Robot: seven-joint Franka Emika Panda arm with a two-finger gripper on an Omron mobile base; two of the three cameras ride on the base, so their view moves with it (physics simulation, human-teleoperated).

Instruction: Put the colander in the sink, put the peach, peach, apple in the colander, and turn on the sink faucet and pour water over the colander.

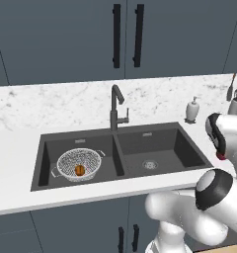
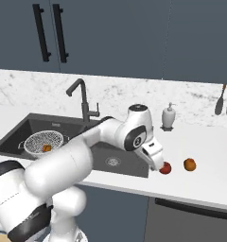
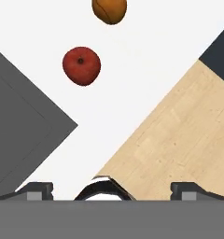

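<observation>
The apple (image 3: 81, 65) sits on the white bench (image 3: 146, 70), ahead of your jaws and a bit left. Your jaws are spread wide, holding nothing.

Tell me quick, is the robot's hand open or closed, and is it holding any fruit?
Gripper: open and holding nothing; it is above the white counter, with the apple lying free ahead of its fingertips.

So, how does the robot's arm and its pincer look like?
The arm is made of glossy white, rounded links with dark grey to black bands at the joints. The hand is a white block. The pincer ends in two small dark, squarish tips. No cables are visible.
</observation>
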